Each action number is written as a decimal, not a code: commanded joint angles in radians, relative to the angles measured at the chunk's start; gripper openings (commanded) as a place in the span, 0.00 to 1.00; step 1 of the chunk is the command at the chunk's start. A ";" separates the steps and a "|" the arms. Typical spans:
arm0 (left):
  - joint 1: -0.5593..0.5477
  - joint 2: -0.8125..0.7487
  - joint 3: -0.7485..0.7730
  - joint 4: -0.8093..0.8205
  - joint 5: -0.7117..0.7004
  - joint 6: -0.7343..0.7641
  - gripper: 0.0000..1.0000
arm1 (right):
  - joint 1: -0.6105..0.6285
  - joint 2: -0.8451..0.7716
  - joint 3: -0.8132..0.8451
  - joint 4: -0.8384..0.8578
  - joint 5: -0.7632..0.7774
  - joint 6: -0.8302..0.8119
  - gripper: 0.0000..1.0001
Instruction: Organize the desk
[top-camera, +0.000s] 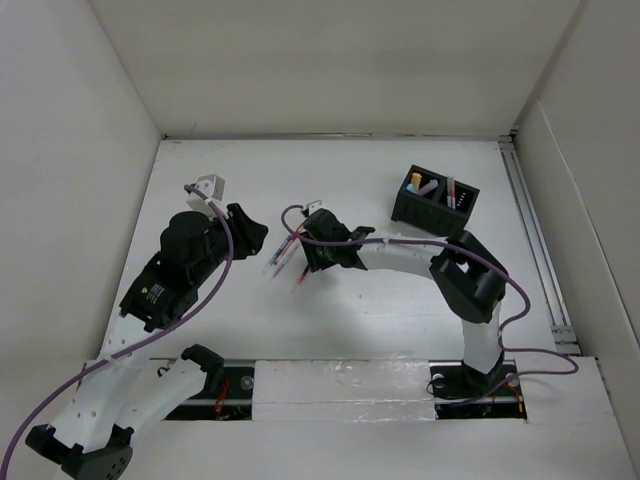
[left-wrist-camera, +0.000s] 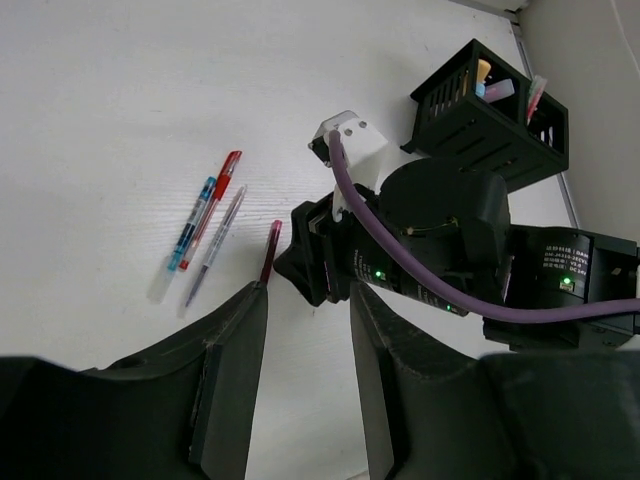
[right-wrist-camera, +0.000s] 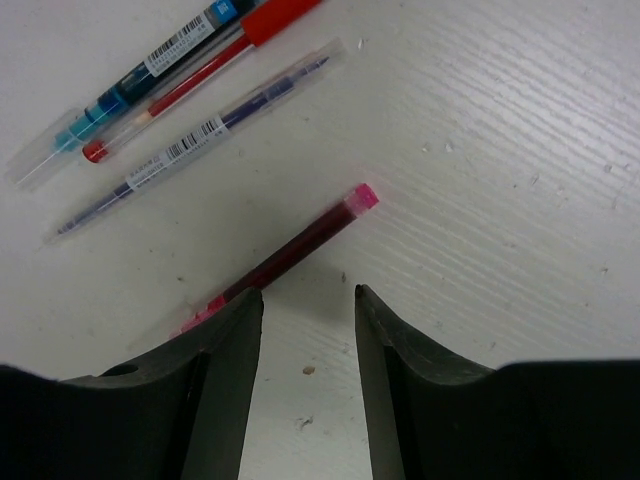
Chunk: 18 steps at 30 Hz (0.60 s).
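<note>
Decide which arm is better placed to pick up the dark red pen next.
Probably right. The right arm's fingers hang open directly at the dark red pen, one tip overlapping it; the left arm's fingers sit farther back from it.

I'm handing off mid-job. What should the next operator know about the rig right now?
The left gripper is open and empty, held above the desk to the left of the pens.
The right gripper is open and empty, low over the desk, fingertips right at the dark red pen but not closed on it.
Loose on the desk beside it are the teal pen, red pen and clear purple pen.
The black organizer box at far right already holds a few items.
Left to do: four pens to tidy, probably into the box, dark red likely first.
</note>
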 joint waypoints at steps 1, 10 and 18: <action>-0.004 -0.020 -0.009 0.020 0.023 0.013 0.35 | 0.018 0.007 0.018 -0.010 0.036 0.099 0.47; -0.004 -0.024 -0.037 0.042 0.077 0.003 0.35 | 0.009 0.052 0.050 0.064 -0.018 0.134 0.46; -0.004 -0.037 -0.043 0.039 0.072 0.002 0.35 | -0.002 0.086 0.106 0.053 -0.015 0.139 0.46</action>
